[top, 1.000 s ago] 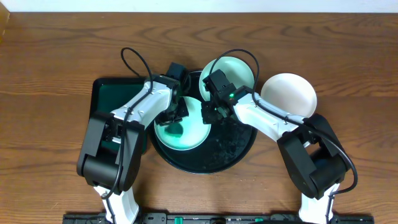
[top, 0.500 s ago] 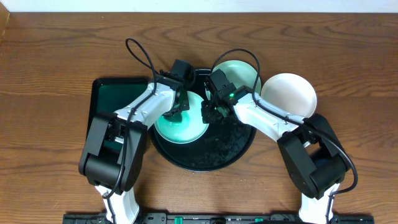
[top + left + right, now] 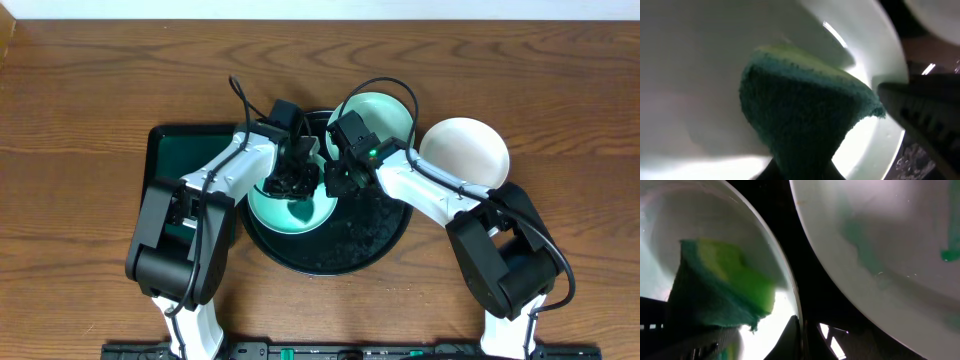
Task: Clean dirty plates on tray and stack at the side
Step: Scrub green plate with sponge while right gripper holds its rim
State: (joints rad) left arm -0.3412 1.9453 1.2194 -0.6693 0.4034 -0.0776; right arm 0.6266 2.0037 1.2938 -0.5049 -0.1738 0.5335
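Note:
On the black tray (image 3: 370,240) lies a turquoise plate (image 3: 265,208). My left gripper (image 3: 296,182) is shut on a green sponge (image 3: 800,110) and presses it onto this plate (image 3: 700,65). My right gripper (image 3: 333,183) is shut on the plate's right rim, which sits between its fingers (image 3: 801,335) in the right wrist view. A second turquoise plate (image 3: 378,118) rests at the back of the tray, with a green smear (image 3: 950,255). A white plate (image 3: 465,150) lies on the wood to the right of the tray.
A rectangular dark-green tray (image 3: 175,160) lies left of the black tray, under the left arm. Both arms cross over the black tray's middle. Water drops speckle the tray's right half. Bare wood tabletop surrounds everything.
My left gripper has moved the sponge back and then right and forward across the turquoise plate. The right gripper has kept its hold on the rim.

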